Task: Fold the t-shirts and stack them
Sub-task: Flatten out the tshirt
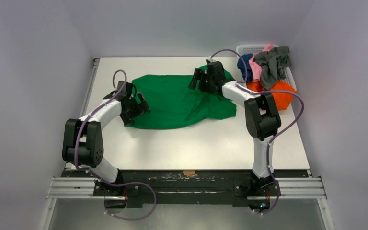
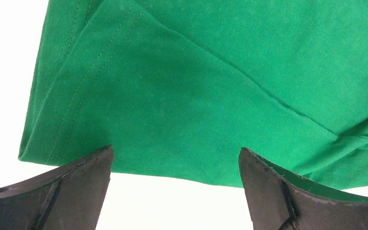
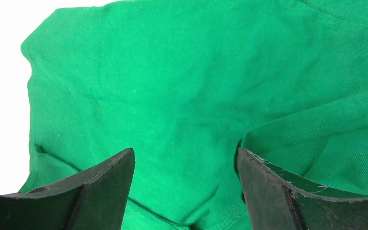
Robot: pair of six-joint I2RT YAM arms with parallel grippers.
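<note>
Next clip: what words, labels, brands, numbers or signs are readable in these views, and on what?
None readable. The bright green cloth t-shirt is plain in all three views: no print or tag shows. The white plastic lattice basket, the heap of orange, grey, pink and navy t-shirts and the small tan scrap at the near edge of the table show no lettering.
</note>
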